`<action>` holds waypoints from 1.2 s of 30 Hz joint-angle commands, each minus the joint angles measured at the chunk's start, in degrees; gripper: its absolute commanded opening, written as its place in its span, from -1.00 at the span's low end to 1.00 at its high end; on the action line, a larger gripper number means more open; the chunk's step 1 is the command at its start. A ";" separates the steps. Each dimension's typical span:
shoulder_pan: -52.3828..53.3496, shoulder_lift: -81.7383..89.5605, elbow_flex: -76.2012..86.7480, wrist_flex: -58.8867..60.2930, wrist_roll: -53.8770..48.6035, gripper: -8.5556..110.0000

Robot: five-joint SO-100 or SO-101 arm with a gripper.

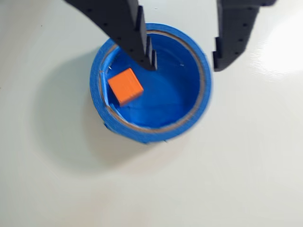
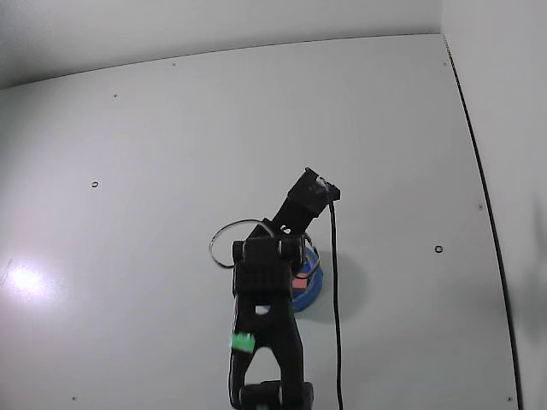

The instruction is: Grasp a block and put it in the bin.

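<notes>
Orange block in the wrist view, pinkish-red in the fixed view. Blue bin, thin grey band inside the rim. Matte black end effector. Glossy off-white worktop, pale grey in the fixed view. Green tag on black arm.

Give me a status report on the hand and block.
Hand open, empty, above bin. Block inside bin, released. Nothing in the way.
</notes>
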 commanded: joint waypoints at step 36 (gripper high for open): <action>-1.23 59.94 53.44 -0.09 41.75 -0.86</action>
